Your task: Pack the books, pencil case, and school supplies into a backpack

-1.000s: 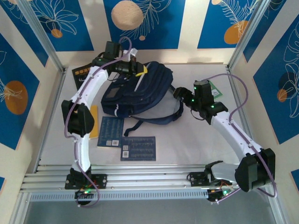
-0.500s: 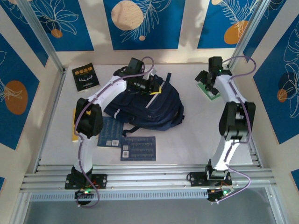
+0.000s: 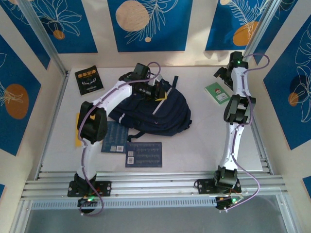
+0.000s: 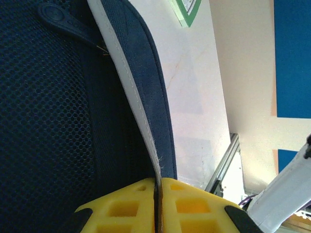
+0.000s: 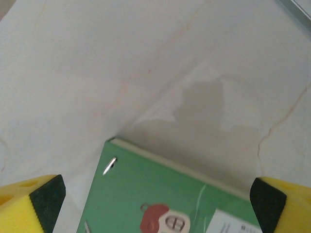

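The left gripper point(image 4: 156, 194) pinches the pale edge stripe of the backpack point(image 3: 163, 114) — it lies in the middle of the table point(image 3: 194, 145). The right gripper point(image 5: 156, 196) — spread wide — hangs above the green booklet point(image 3: 217, 93) at far right.

yellow-orange book point(image 3: 76, 141): mostly hidden under left arm point(image 3: 104, 99) | black book point(image 3: 88, 80): yellow title too small to read | green booklet point(image 5: 160, 199): cut by bottom edge in right wrist view, label print blurred | backpack point(image 4: 48, 121): cut by three edges in left wrist view
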Controlling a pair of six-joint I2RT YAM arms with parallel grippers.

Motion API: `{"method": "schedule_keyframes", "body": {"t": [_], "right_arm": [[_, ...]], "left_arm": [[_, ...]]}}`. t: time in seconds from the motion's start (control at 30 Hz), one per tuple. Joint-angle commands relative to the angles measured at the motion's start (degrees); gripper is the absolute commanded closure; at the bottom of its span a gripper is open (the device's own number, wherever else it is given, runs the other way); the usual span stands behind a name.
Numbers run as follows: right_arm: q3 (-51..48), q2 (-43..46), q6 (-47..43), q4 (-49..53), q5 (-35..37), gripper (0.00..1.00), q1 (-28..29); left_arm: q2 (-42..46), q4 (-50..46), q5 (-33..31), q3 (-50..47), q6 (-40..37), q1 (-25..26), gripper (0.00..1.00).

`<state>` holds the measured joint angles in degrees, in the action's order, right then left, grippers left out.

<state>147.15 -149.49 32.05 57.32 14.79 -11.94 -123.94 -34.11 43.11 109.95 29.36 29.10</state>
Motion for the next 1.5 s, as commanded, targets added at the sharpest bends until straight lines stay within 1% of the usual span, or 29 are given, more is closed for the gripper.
{"method": "schedule_keyframes", "body": {"t": [0.0,0.1,0.17,0.3,0.4,0.47,0.5,0.6,0.67,0.77,0.87,1.0,1.1,1.2,1.27,1.33,1.47], "right_arm": [[3.92,-2.88,-3.74,5.08,-0.5,0.01,0.66],[2.94,-3.59,-9.0,5.08,5.34,0.01,2.79],[1.86,-3.96,-11.08,5.45,6.62,0.0,3.96],[0.41,-4.61,-8.08,8.87,1.34,0.02,3.51],[0.14,-5.45,-9.98,11.89,2.47,0.02,4.94],[-1.87,-5.21,-9.98,13.46,3.33,0.03,5.4],[-2.95,-4.96,-9.63,14.34,3.34,0.0,5.52],[-6.2,-1.8,-8.98,14.6,2.21,0.02,6.85],[-8.21,0.22,-8.98,14.77,3.14,0.02,7.91],[-11.99,2.88,-6.68,15.89,0.99,0.02,8.84],[-21.06,7.37,-2.33,13.74,0.94,0.03,9.81],[-37.9,16.4,2.73,6.41,-1.59,0.07,10.36],[-49.16,22.91,5.03,1.66,-2.82,0.08,10.43],[-58.17,28.72,6.13,-2.04,-3.67,0.08,11.23],[-63.28,32.24,6.82,-4.11,-4.94,0.08,12.35],[-69.04,35.95,8.05,-6.86,-6.15,0.09,14.52],[-78.54,41.63,11.33,-11.47,-11.6,0.1,19.04]], "left_arm": [[-0.89,-0.87,-0.11,0.56,-1.68,-0.6,0.9],[-1.43,-0.83,0.47,1.05,-1.5,-0.71,0.9],[-1.57,-0.85,0.65,1.07,-1.5,-0.71,0.9],[-1.12,-0.48,1.18,0.84,-1.46,-0.69,0.9],[-1.19,-0.69,1.18,0.83,-1.6,-0.71,0.9],[-1.0,-0.39,1.44,0.79,-1.33,-0.71,0.9],[-0.83,-0.43,1.49,0.79,-1.33,-0.71,0.9],[-0.19,-0.36,1.2,0.46,-1.42,-0.71,0.9],[0.23,0.0,1.18,0.18,-1.15,-0.66,0.9],[0.62,-0.32,0.59,0.26,-1.19,-0.88,0.9],[1.21,-0.16,-0.11,-0.36,-0.85,-1.23,0.91],[2.2,0.44,-1.17,-1.73,-0.63,-1.89,0.91],[2.8,0.72,-3.1,-2.52,0.1,-2.92,0.91],[3.83,0.9,-4.9,-3.24,0.83,-4.47,0.91],[4.48,0.49,-6.88,-3.6,0.46,-5.43,0.91],[4.54,0.45,-7.34,-3.78,0.67,-6.39,0.91],[4.23,0.05,-8.55,-3.71,0.43,-7.36,0.91]]}}
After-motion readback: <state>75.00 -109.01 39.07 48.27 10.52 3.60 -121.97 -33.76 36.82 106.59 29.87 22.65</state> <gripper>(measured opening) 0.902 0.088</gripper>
